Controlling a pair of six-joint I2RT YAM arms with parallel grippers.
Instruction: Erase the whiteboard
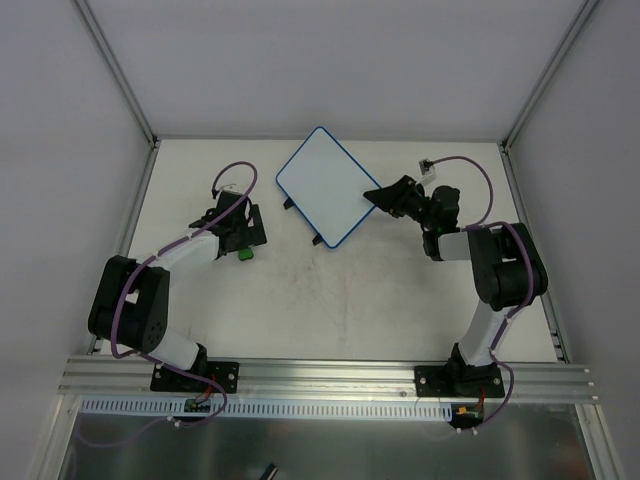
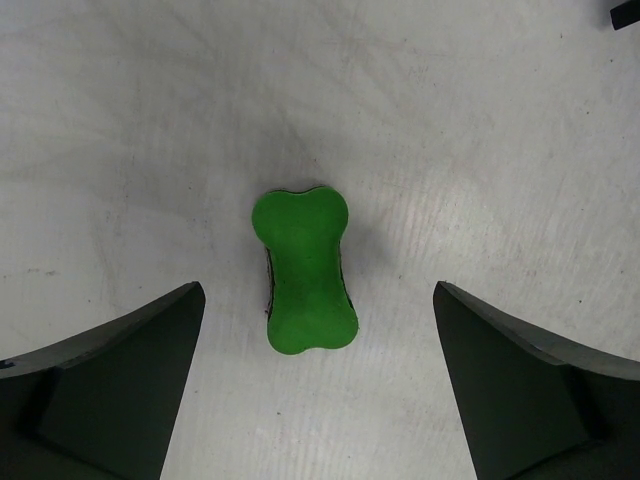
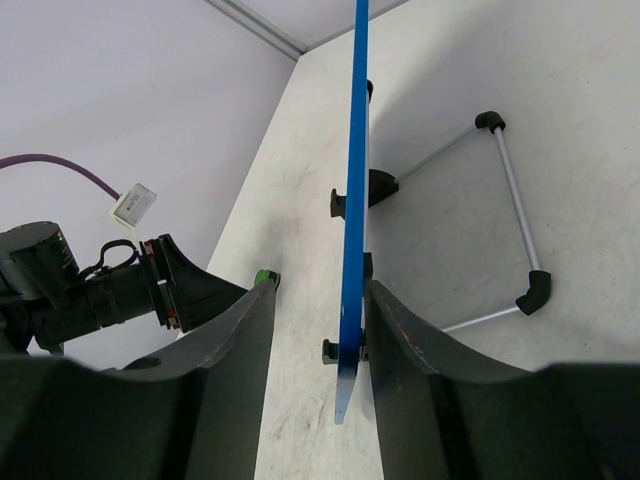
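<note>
The whiteboard [image 1: 322, 185] lies at the back centre, turned diagonally, its white face blank inside a blue rim. My right gripper [image 1: 372, 196] is at its right corner. In the right wrist view the board's blue edge [image 3: 352, 200] stands between the open fingers of the right gripper [image 3: 320, 290], close against the right finger, with a gap to the left one. The green bone-shaped eraser [image 2: 305, 270] lies on the table. My left gripper [image 2: 318, 290] is open above it, one finger on each side, not touching. The eraser [image 1: 245, 254] sits under the left gripper [image 1: 243, 238].
The board's wire stand [image 3: 515, 200] with black feet rests on the table behind the board. The left gripper [image 3: 150, 285] and eraser [image 3: 262, 277] show beyond the board. Grey walls and metal frame posts [image 1: 125, 90] enclose the white table [image 1: 350, 300].
</note>
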